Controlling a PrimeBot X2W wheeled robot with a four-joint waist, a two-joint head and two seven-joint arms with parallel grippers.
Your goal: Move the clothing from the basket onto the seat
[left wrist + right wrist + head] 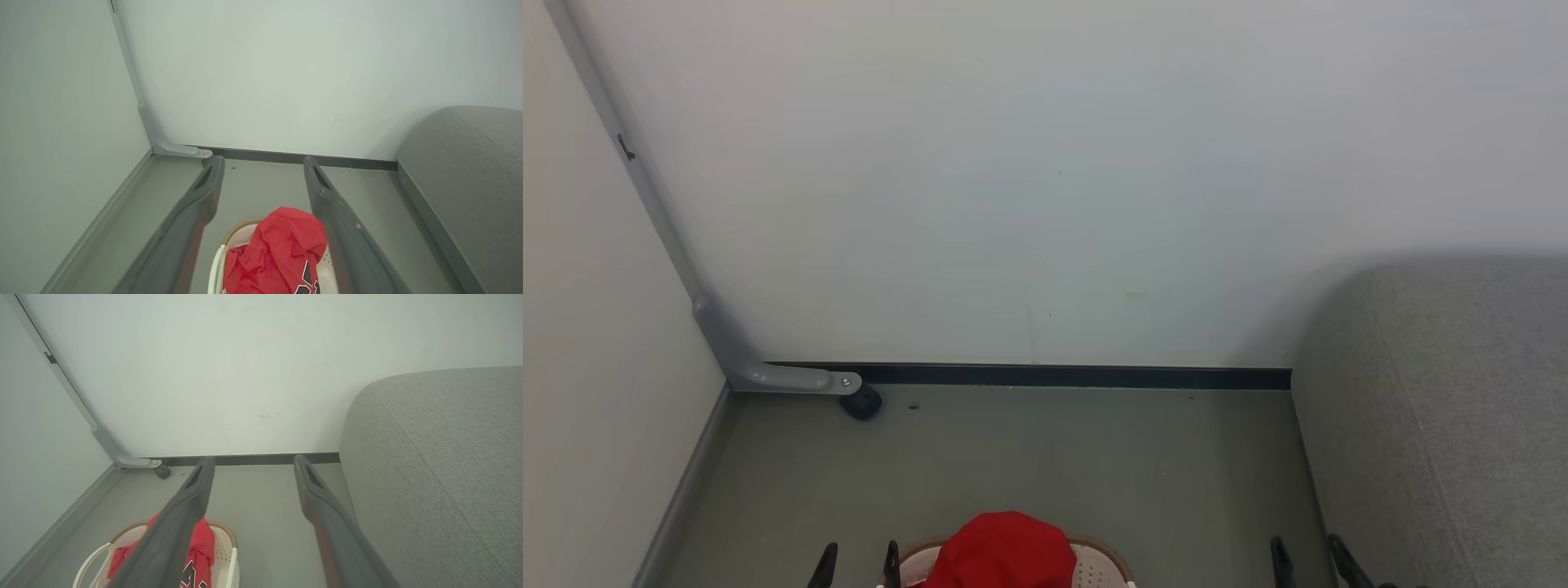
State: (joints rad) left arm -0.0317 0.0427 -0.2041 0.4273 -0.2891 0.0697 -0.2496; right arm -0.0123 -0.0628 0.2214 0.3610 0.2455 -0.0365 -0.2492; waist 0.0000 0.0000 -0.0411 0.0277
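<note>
The clothing [1001, 549] is a bunched red heap in the basket [1107, 563], humped above the brown rim with its rounded crest toward the wall [1054, 204]. In my left wrist view the heap [278, 253] runs lengthwise from the basket's far rim [241, 226] back toward me, and part of a black, white-edged number shows at its near end. The rest is cut off, so I cannot tell its full long axis. The basket stands on the floor [1054, 465], its curved end facing the wall, to the left of the seat [1437, 425] and apart from it, with bare floor between them. Nothing lies on the part of the seat I can see.

My left jaws stand wide apart and hold nothing. Their fingers [196, 212] point toward the wall's dark skirting, and the clothing shows between them. In the head view only their tips [892, 563] rise from the bottom edge, the inner one just beside the basket's left side.

My right jaws are also spread wide and empty. Their fingers [318, 506] aim at the skirting over bare floor, with the seat [441, 457] close on the right. The left finger crosses in front of the basket [229, 539] and the clothing [202, 543].
</note>
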